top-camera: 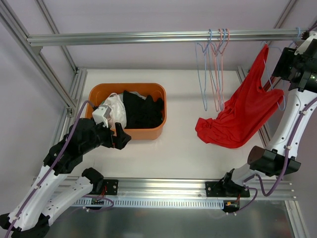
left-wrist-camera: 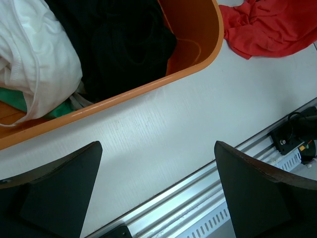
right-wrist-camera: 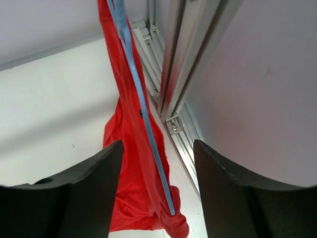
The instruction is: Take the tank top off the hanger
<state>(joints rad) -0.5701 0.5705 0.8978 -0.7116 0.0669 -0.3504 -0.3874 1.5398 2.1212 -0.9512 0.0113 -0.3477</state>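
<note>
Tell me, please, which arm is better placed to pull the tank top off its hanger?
Right: the right gripper is open beside the red tank top and blue hanger, both showing between its fingers. The left gripper sits open by the orange bin, far from them.

Place: robotics lab bench
Signs: aluminium extrusion frame — plain white table beneath it, blank white walls around it

We observe the red tank top hanging in a long fold, its lower end bunched near the white surface. The blue hanger wire runs down along the cloth. An aluminium frame post stands just beside it. The right pincer has its jaws spread, and we cannot confirm contact with the cloth.
</note>
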